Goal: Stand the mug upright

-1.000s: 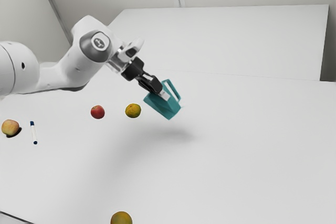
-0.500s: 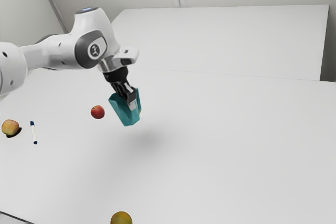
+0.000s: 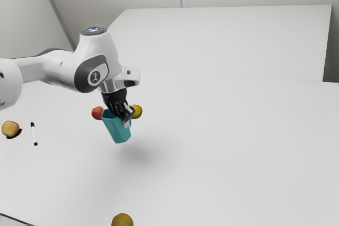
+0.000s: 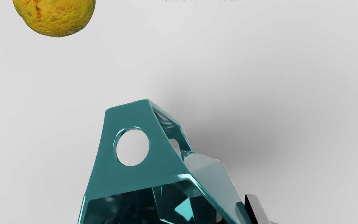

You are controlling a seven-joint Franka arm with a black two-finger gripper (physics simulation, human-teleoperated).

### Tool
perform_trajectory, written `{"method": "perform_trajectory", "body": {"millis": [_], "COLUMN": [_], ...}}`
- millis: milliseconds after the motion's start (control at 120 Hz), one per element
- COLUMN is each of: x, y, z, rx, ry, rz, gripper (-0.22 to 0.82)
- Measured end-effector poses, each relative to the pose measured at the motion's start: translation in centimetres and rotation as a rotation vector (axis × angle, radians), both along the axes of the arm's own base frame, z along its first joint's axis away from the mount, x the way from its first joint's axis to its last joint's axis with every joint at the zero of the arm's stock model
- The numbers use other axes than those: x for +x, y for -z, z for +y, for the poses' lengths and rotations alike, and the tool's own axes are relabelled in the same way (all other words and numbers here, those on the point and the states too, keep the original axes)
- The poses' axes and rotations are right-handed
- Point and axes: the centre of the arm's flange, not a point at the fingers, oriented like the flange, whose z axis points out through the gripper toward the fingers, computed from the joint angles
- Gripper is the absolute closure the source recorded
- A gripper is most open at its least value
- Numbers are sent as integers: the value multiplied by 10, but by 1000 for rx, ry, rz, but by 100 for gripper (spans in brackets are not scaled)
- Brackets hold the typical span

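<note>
Now lower, the mug (image 3: 116, 130) tilts less, the hand (image 3: 126, 119) closed on its wall.

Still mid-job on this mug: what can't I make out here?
- Underside of the mug: behind its own walls, both views.
- Mug's rim: wrist view, cut off by the bottom edge.
- Red apple: exterior view, partly behind the mug.
- Nearest fruit: exterior view, bottom edge cuts it.

A robot arm (image 3: 61, 68) and white table (image 3: 238, 157) suggest a lab.
</note>
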Motion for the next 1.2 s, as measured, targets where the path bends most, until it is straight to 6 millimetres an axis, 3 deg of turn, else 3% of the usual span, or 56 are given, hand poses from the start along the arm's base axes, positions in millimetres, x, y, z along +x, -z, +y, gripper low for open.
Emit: {"method": "perform_trajectory", "body": {"millis": [467,1200], "x": [4,12], "y": [36,73], "z": [-3,-5], "rx": [24,18], "ry": [-79,-176], "rz": [-131,-119], "gripper": [78,78]}}
